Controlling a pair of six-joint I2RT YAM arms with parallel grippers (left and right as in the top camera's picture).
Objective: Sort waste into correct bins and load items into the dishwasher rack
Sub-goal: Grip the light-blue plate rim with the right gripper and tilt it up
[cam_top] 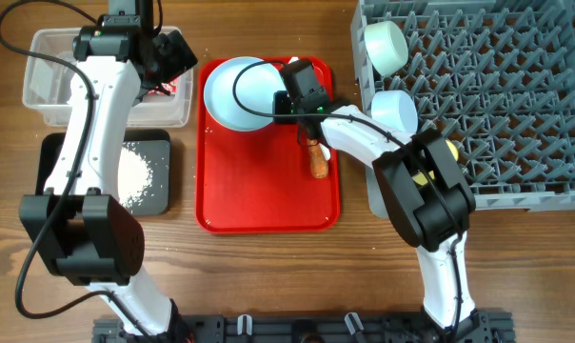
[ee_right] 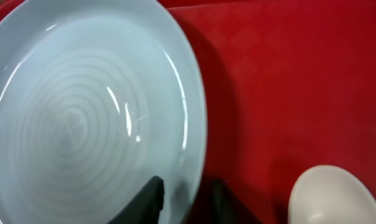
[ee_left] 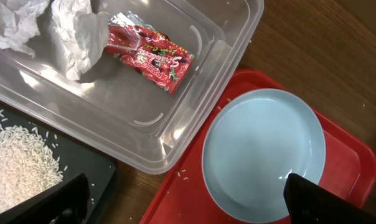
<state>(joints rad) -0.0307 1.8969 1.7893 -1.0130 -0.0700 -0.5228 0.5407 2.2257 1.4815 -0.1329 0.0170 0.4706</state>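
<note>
Here, the right gripper (ee_right: 185, 200) straddles the rim of the plate (ee_right: 82, 124) on the red tray (ee_right: 287, 74), fingers nearly closed, grip unclear; the left gripper (ee_left: 182, 199) hangs wide open, empty, over the tub (ee_left: 238, 37) edge.

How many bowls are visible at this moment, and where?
2. A pale green bowl sits in the far left corner of the dishwasher rack; a light blue bowl sits along the same left edge, nearer the robot. The right arm may hide others.
</note>
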